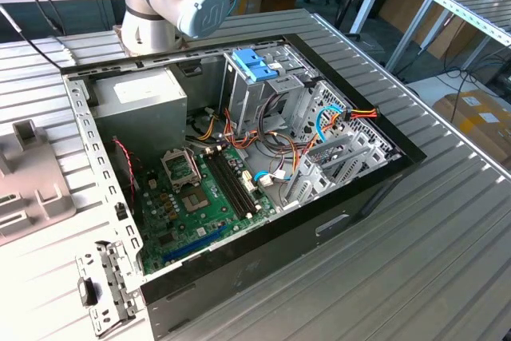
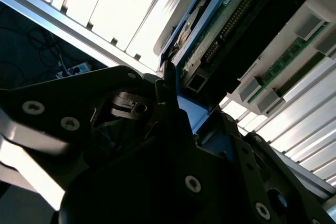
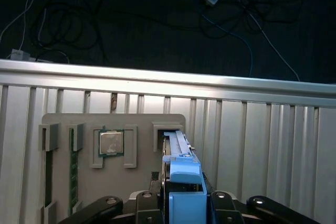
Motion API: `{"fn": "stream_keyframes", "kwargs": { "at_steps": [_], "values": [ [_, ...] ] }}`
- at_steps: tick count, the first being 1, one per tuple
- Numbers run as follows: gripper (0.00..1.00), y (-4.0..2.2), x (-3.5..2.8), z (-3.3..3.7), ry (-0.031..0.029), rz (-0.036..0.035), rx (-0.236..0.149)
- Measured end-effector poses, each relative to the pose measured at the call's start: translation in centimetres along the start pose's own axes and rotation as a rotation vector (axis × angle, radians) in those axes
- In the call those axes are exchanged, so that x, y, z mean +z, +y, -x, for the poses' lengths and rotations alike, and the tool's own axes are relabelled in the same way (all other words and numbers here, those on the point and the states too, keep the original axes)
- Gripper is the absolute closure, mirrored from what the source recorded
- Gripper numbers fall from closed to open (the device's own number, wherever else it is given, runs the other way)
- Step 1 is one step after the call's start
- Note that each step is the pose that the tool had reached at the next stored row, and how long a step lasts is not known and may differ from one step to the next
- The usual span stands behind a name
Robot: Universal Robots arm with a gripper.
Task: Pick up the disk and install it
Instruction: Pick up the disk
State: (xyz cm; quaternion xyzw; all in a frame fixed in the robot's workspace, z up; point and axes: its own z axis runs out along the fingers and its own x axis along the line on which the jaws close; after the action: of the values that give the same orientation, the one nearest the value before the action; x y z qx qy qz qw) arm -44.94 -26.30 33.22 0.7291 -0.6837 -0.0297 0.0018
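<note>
Blue-trimmed disk (image 3: 183, 174), edge-on, held in gripper above grey tray (image 3: 63, 120)

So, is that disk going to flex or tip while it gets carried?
Probably stiff: the disk looks like a rigid slab. Held edge-on in the gripper, it could still tip. Its exposed circuit board suggests fragility.

One disk (image 3: 181, 174), one computer case (image 1: 335, 225), one processor chip (image 3: 111, 142)
</note>
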Motion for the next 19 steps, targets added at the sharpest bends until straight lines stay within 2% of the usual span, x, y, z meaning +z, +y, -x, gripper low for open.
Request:
{"fn": "stream_keyframes", "kwargs": {
  "at_steps": [8,19],
  "values": [
    [0.63,0.03,-0.62,0.03,-0.0054,-0.0006,0.0],
    [0.63,0.05,-1.08,0.04,-0.0062,-0.0006,0.0]
  ]
}}
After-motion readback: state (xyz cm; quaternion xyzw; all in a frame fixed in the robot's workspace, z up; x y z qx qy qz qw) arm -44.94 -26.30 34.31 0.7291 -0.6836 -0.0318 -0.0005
